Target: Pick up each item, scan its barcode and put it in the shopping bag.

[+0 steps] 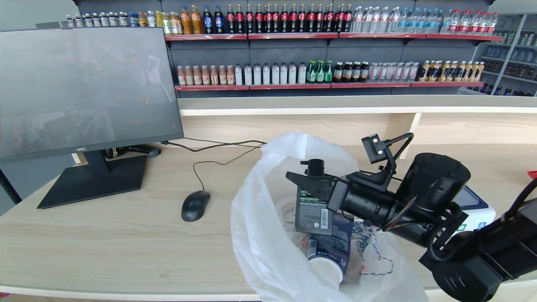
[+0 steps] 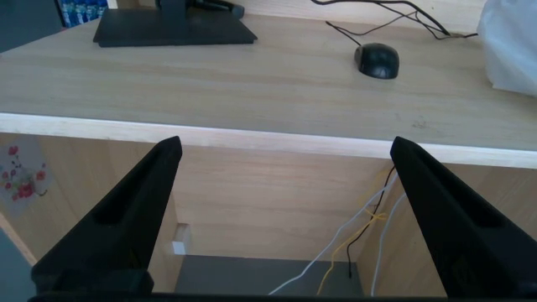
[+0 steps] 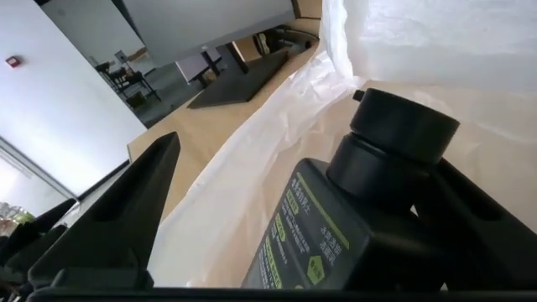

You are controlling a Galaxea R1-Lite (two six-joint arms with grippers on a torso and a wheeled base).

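Note:
My right gripper (image 1: 311, 180) hangs over the mouth of the white plastic shopping bag (image 1: 258, 235). A flat dark bottle (image 1: 312, 212) with a black cap, a green-and-white label and a barcode stands upright between its fingers. In the right wrist view the gripper (image 3: 312, 155) is spread wide. The bottle (image 3: 336, 239) rests against one finger and a clear gap separates it from the other, with the shopping bag (image 3: 419, 50) behind. A blue patterned tube (image 1: 333, 247) lies inside the bag. My left gripper (image 2: 283, 149) is open and empty, in front of the counter's front edge.
A black mouse (image 1: 195, 205) and its cable lie left of the bag, and a monitor (image 1: 84, 88) stands at the far left. A white box-shaped device (image 1: 478, 205) sits behind my right arm. Drink shelves (image 1: 335, 37) line the back wall.

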